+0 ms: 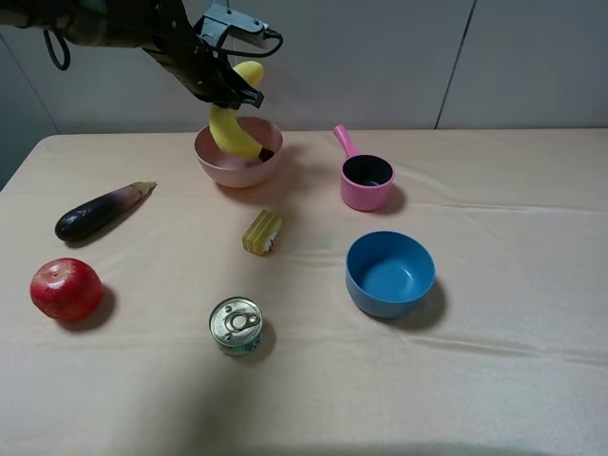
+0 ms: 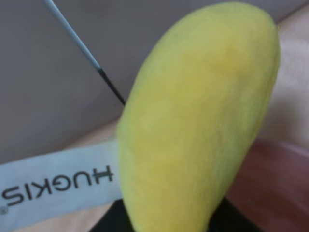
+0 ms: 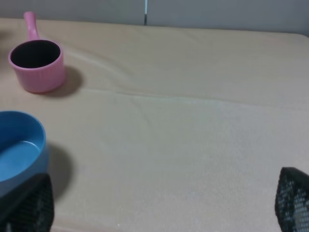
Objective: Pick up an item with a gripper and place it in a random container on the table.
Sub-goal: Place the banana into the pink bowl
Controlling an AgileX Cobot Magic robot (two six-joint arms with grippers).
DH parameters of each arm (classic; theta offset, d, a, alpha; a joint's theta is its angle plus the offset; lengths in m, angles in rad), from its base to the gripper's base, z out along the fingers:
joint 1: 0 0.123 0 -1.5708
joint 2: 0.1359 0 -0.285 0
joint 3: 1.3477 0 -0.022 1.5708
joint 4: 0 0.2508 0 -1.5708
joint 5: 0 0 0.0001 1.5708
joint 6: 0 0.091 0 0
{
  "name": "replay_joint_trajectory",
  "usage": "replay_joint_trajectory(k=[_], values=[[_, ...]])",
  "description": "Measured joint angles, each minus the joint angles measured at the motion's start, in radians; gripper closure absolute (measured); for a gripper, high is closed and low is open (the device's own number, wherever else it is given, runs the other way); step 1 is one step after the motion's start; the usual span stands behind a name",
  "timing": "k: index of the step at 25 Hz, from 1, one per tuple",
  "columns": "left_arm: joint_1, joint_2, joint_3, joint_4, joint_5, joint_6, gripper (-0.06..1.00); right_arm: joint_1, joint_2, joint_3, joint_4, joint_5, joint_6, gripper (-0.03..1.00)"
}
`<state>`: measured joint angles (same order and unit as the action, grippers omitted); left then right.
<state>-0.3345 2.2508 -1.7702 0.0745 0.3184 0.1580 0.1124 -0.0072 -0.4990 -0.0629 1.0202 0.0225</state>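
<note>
- The left gripper (image 1: 231, 87), a dark claw on the black cabled arm, is closed around the upper part of the yellow plush banana (image 1: 235, 128). The jaw contact itself is hidden in the left wrist view, where the banana fills the picture.
- Key relation: the banana hangs down from the left gripper with its long axis steep and slightly tilted. Its lower end is directly over, and partly inside, the round pale pink bowl (image 1: 217, 163).
- The dark brown stem tip (image 1: 267, 153) sits at about rim level near the bowl's right side. Whether it touches the bowl cannot be determined.
- Judgement: the coming move is a release, or a short descent and then a release. No sideways travel appears necessary.
- The right gripper (image 3: 161, 205) has its fingers spread wide and holds nothing. It is well above the beige cloth-covered table (image 1: 494, 380), well apart from the pink bowl, so the left arm is the nearer one.
- Banana appearance: soft, fuzzy yellow fabric with a plump curved body and a white sewn-in tag (image 2: 53, 186) bearing dark lettering.
- Handling judgement: the plush is light and compressible and should settle in the bowl. Its upper end may lean on the rim.
</note>
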Motion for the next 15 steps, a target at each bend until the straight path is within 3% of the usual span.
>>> replay_joint_trajectory(k=[15], values=[[0.0,0.023,0.0,0.001,0.027,0.0,0.75,0.0,0.0,0.0,0.0,0.0,0.0,0.27]])
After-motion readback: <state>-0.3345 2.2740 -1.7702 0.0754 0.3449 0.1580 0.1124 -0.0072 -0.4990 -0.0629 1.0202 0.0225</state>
